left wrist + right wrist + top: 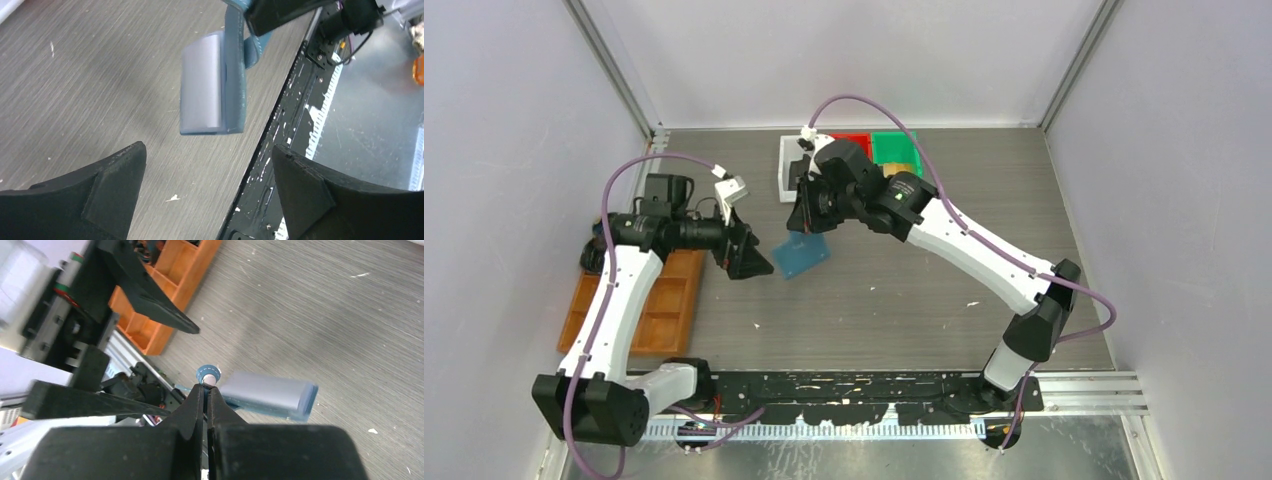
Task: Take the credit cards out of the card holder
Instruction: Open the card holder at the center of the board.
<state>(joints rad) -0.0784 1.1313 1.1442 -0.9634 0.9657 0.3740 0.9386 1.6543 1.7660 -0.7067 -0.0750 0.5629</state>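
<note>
The blue card holder (802, 255) hangs above the table's middle. My right gripper (807, 228) is shut on its tab, just behind the snap button (207, 375). In the right wrist view the holder's body (270, 392) hangs past the gripper (205, 390), pale face up. My left gripper (762, 267) is open and empty just left of the holder, not touching it. In the left wrist view the holder (210, 85) hangs ahead of the open gripper (207, 170). No credit cards show; they are hidden or out of view.
An orange-brown compartment tray (649, 310) lies under the left arm. White (788, 175), red (856, 140) and green (894, 147) bins stand at the back behind the right arm. A black rail (864, 385) runs along the table's near edge.
</note>
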